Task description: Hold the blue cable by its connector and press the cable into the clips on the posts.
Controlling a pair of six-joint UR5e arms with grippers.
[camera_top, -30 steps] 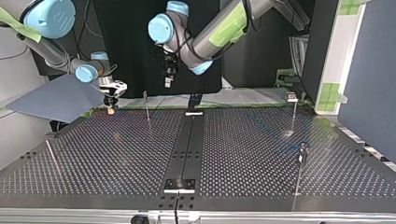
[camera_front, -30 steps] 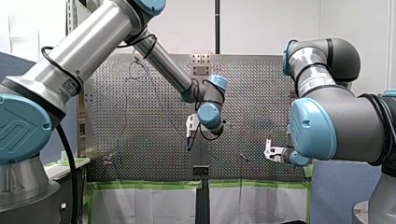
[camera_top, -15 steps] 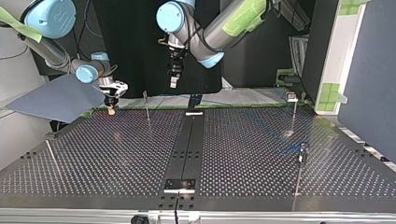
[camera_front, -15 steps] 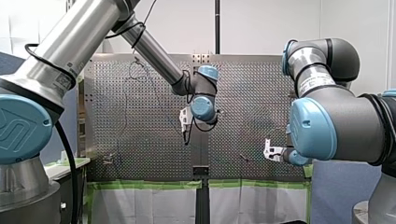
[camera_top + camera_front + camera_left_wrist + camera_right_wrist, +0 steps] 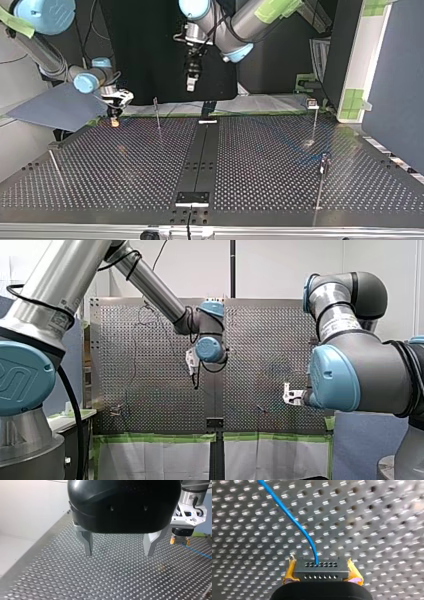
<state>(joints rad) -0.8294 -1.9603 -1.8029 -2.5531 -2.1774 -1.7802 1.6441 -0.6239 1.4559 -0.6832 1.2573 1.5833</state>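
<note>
Pads (image 5: 289, 573) of yellow on the robot's right tool (image 5: 321, 574) are squeezed tight on the black connector (image 5: 321, 568), low over the worktop (image 5: 374, 530) full of little holes. The blue cable (image 5: 294, 521) runs out of it and away across the holes. The left tool (image 5: 117, 547) hangs higher up with its two metal fingers (image 5: 86, 542) wide apart and nothing between them.

Premises: a robotics laboratory test cell. Grounds: a perforated metal desk (image 5: 280, 165) with a black centre rail (image 5: 200, 155) and thin posts (image 5: 157, 114) standing on it. Two industrial arms, my left arm (image 5: 145, 282) and my right arm (image 5: 350, 365), reach over it, the left rising from a metal pedestal (image 5: 25, 445). Green masking tape (image 5: 150, 438) runs along the desk's near edge in the front view. Surroundings are a black backdrop (image 5: 145, 60), a grey partition panel (image 5: 395, 75) and bare white walls (image 5: 285, 265).
</note>
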